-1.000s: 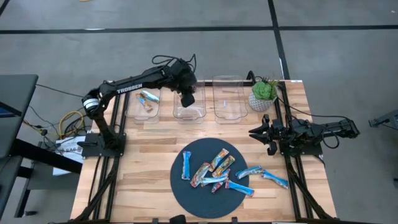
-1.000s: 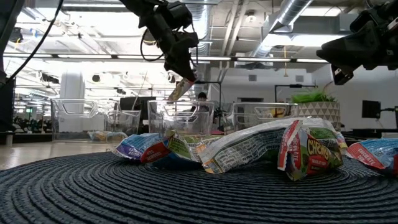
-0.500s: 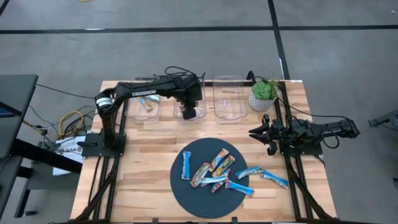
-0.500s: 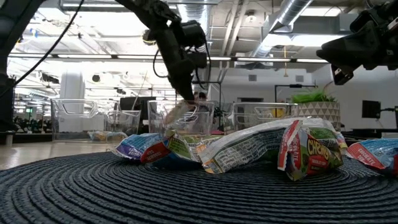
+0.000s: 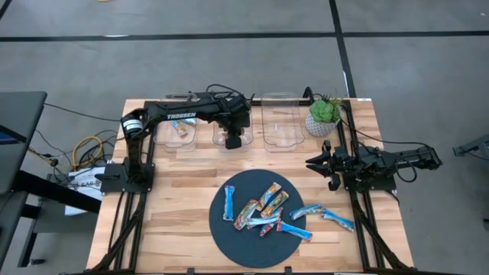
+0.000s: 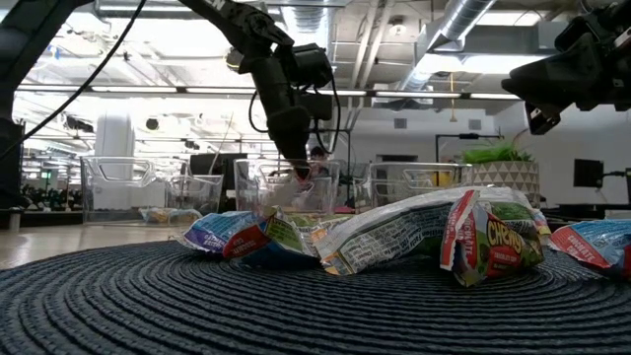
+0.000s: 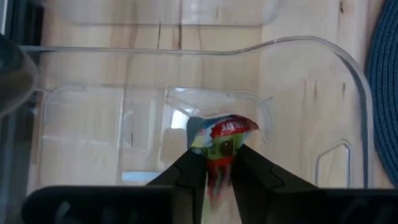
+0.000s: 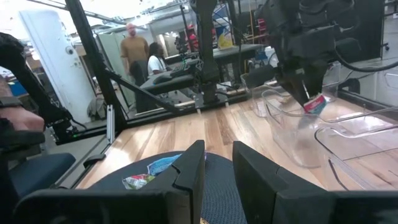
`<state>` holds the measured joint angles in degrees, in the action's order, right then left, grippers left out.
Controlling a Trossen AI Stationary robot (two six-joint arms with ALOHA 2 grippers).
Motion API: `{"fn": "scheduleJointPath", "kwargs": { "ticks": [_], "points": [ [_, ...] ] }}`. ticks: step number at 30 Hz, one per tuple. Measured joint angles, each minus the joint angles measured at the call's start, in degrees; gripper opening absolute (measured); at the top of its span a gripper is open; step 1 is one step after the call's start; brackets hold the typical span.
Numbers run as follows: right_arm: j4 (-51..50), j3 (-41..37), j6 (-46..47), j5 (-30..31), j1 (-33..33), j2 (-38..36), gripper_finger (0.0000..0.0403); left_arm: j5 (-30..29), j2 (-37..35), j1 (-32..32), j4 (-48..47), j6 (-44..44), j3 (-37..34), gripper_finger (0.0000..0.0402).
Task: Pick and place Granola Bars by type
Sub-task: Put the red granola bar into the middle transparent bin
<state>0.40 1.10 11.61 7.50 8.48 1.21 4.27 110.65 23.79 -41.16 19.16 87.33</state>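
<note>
Granola Bars point(image 5: 263, 208) on round dark mat point(image 5: 221, 237), wood table point(image 5: 176, 198).

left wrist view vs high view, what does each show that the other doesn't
Only the left wrist view shows the red-and-green granola bar between the left hand's fingers, down inside the middle clear bin. Only the high view shows the right hand waiting at the table's right side, the potted plant and the bars on the round mat. Both show the middle bin and the left hand.
</note>
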Motion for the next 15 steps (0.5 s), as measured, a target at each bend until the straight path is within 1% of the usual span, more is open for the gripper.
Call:
{"fn": "scheduleJointPath", "kwargs": {
  "ticks": [8, 15],
  "points": [
    [0.00, -0.01, 0.01, 0.01, 0.00, 0.00, 0.0077, 0.29, 0.00, 0.00, -0.12, 0.00, 0.00, 0.0109],
    [0.01, 0.00, 0.01, 0.01, -0.01, 0.00, 0.0077, -1.68, 0.00, 0.00, -0.12, -0.02, 0.00, 0.0117]
  ]
}}
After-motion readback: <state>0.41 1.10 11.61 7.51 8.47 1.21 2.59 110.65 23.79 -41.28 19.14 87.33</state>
